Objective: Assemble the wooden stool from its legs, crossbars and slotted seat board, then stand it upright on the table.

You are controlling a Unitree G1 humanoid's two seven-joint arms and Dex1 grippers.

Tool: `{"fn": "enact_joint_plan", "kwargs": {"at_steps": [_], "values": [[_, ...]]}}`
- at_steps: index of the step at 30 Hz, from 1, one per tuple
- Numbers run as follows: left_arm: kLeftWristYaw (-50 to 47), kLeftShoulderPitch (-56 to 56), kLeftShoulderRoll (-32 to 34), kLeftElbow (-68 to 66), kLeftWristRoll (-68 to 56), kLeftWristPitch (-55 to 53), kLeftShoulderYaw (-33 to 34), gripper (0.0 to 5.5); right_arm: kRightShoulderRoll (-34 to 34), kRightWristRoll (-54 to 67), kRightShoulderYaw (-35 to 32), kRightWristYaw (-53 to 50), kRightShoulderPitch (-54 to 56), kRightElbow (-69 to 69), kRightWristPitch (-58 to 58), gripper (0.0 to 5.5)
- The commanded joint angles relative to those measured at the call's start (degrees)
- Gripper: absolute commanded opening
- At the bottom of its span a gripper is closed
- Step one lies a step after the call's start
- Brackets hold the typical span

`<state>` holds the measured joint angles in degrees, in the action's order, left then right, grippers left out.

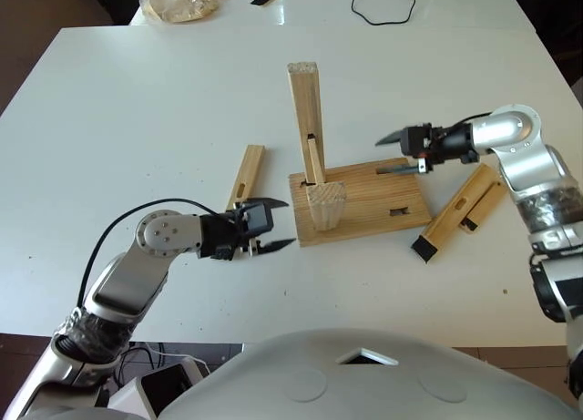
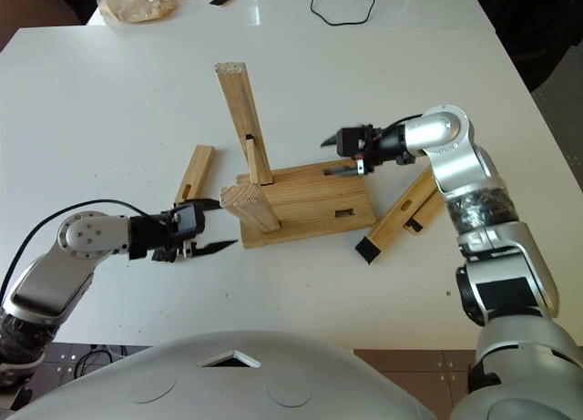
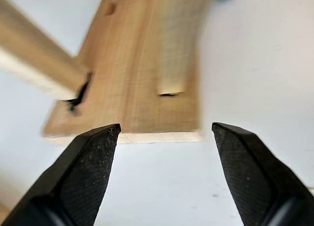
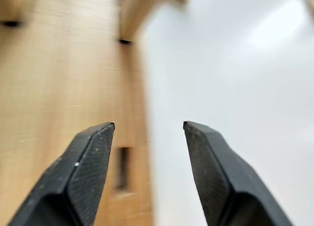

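The slotted seat board (image 1: 375,199) lies flat at mid-table. A tall leg (image 1: 306,115) stands tilted in a slot at its left end, and another leg (image 1: 325,206) leans toward me in front of it. One loose slotted piece (image 1: 246,172) lies to the board's left. Two more loose pieces (image 1: 466,209) lie to its right, one with a black end (image 1: 424,249). My left gripper (image 1: 273,224) is open just left of the board's near corner, facing the board's edge (image 3: 147,64). My right gripper (image 1: 388,154) is open over the board's far right edge (image 4: 59,64).
The white table (image 1: 137,101) has wide free room on its left and far side. A crumpled bag (image 1: 180,1) and a black cable (image 1: 383,8) lie on the surface beyond the table's far edge.
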<state>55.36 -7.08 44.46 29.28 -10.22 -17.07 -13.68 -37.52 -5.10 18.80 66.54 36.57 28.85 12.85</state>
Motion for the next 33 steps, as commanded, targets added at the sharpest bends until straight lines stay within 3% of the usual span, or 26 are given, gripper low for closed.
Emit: {"fn": "enact_joint_plan", "kwargs": {"at_steps": [1, 8, 13, 19, 23, 28, 33], "values": [[1.39, -0.57, 0.87, 2.42, -2.72, -2.15, 0.33, 3.46, 0.46, -8.73, 2.62, -8.28, 5.54, 12.63, 9.52, 2.59], [0.88, 1.34, -2.58, -0.50, -2.62, -3.74, -4.79, 3.46, 2.03, -18.31, 7.03, -16.36, 10.44, 29.06, 19.75, 2.59], [-2.11, 6.25, -5.22, -11.33, 3.41, -1.07, -7.37, 3.46, 1.91, -17.85, 6.93, -13.57, 10.48, 31.55, 22.71, 2.59], [-9.81, 13.69, -11.15, -22.95, 7.08, 4.19, -4.63, 3.46, 0.46, -16.23, 6.40, -8.80, 7.24, 28.87, 24.33, 2.59], [-13.34, 17.31, -13.17, -29.19, 10.08, 7.91, -3.90, 3.46, -1.59, -12.01, 5.60, -2.41, 1.63, 20.81, 23.48, 2.59], [-14.74, 19.10, -16.02, -33.13, 11.36, 10.19, -3.94, 3.46, -4.17, -1.95, 4.82, 6.45, -8.94, -0.19, 13.79, 2.59], [-13.95, 17.78, -17.55, -31.60, 11.76, 10.22, -5.14, 3.46, -4.54, 0.80, 3.93, 7.17, -14.37, -13.45, 5.12, 2.59]]}}
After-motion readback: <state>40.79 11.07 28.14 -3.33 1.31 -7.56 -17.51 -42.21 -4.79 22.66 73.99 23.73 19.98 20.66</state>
